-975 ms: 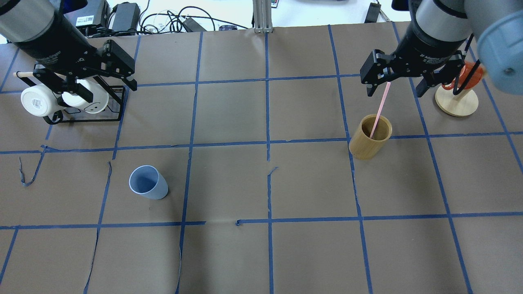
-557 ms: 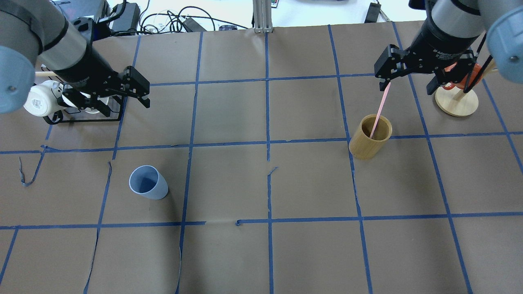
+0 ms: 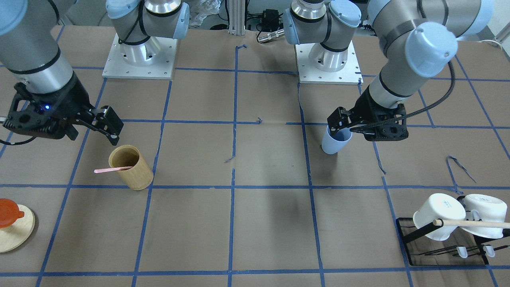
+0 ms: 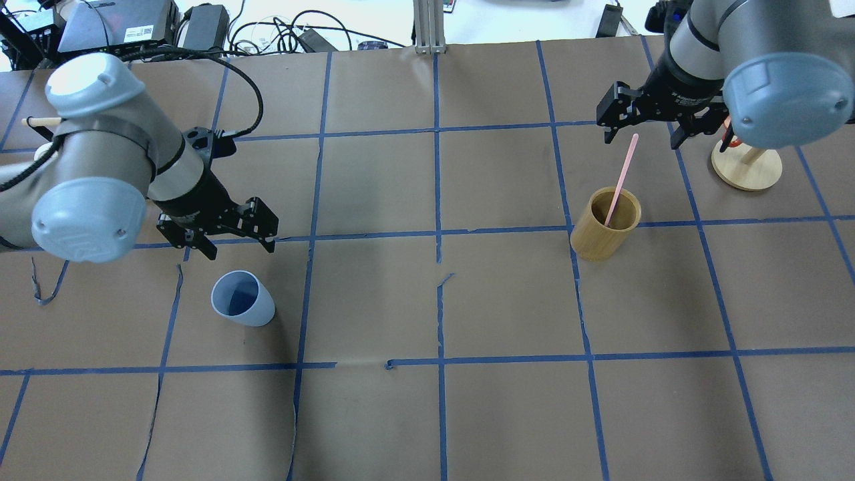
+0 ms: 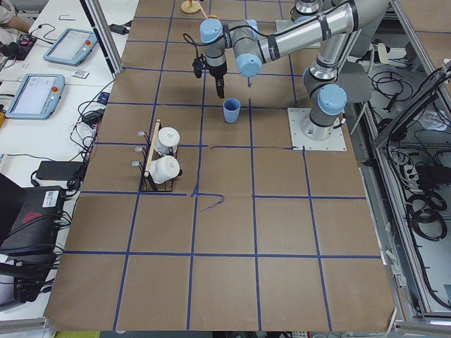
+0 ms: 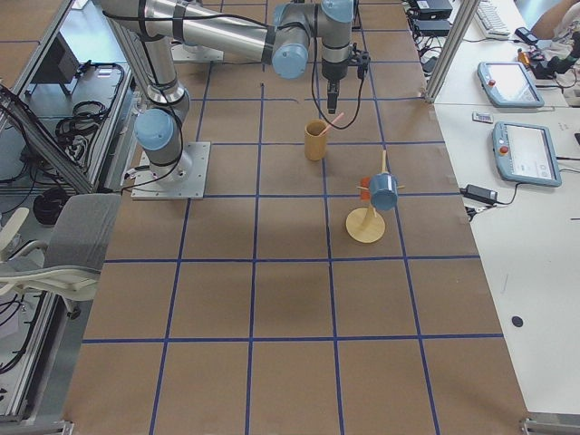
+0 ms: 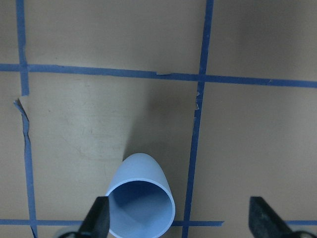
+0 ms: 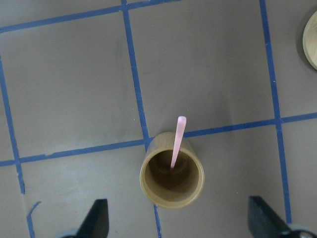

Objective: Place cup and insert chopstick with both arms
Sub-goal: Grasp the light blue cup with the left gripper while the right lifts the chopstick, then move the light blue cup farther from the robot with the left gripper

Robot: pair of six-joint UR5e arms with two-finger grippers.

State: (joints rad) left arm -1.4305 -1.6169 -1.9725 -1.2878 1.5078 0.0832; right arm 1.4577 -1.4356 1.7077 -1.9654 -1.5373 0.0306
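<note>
Robot lab w/ taped-grid table (image 4: 374, 414), teach pendants (image 6: 528, 154), cables (image 4: 287, 30).

The cup (image 4: 242, 298) looks like smooth, matt blue plastic. The holder (image 4: 604, 232) is pale wood with a soft sheen, and the chopstick (image 4: 621, 179) is smooth and pink. The table (image 4: 507, 414) wears matt brown paper, crossed with blue tape (image 4: 374, 235) that is a little torn.

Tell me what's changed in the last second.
The left gripper swung from the mug rack toward the cup and now hovers open close by it, empty. The right gripper moved down and sideways and is open above the chopstick, not holding it. Cup, chopstick and holder have not moved.
</note>
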